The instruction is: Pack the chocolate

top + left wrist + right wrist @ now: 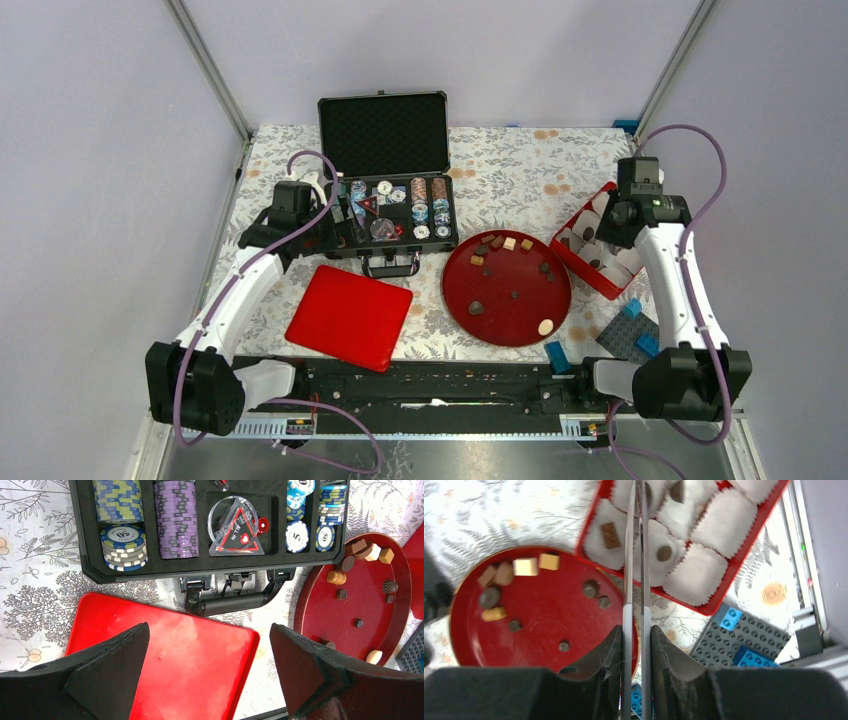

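The tweezers run off the right wrist view's top edge, tips unseen.

Bright even light, faint soft shadows, dull sheen on red lid, right wrist view soft

Poker case, near the table's far edge, left of middle. Legible markings inside:
- Blue-and-white chip, top of a stack at the case's left end: "50".
- White chip, right end: "5".
- Neighbouring chip: "50".
- Clear round button: "DEALER", partly covered.
- Clear triangle lying on it: "ALL IN", with a red heart.
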Controlling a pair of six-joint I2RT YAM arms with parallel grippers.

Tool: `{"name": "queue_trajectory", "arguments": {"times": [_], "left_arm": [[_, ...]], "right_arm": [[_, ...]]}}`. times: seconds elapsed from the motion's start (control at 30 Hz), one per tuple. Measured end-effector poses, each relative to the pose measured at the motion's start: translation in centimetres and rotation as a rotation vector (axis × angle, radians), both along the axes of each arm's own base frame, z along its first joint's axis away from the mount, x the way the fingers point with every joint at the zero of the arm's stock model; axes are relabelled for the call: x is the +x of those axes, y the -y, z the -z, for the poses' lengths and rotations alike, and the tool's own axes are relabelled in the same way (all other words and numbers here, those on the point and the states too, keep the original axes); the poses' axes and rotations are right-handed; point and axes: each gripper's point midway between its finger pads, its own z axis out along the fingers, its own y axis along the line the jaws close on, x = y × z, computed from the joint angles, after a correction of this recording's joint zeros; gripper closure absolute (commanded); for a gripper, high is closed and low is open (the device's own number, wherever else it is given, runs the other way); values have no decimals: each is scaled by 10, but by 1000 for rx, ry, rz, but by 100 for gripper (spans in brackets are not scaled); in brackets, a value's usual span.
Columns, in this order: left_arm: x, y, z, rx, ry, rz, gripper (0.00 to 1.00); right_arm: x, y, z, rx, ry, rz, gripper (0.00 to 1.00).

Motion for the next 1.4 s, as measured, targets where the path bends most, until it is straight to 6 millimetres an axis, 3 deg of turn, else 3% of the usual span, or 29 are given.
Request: {"name": "queue_trajectory", "arguments": {"times": [0.07, 0.17, 0.3, 0.47, 0.73, 1.17, 1.4], "left_arm": [[-1, -1, 1, 3, -3, -2, 1], [-2, -2, 1, 11, -8, -8, 1], [-3, -4, 0, 19, -6, -15, 1], [-4, -5, 1, 23, -7, -18, 1], [-4, -5, 1, 23, -10, -19, 1], [-4, -5, 1, 22, -11, -18, 1], [-4, -5, 1, 23, -10, -18, 1]], "right_arm": [[3, -18, -17, 6, 42, -69, 83], [1, -67, -32, 15, 64, -246, 81], [-21, -117, -26, 52, 11, -433, 76], [-53, -151, -6, 74, -87, -589, 71], [-85, -164, 21, 105, -188, -644, 61], [-91, -190, 35, 142, -164, -652, 57], [-91, -197, 47, 75, -181, -670, 55]]}}
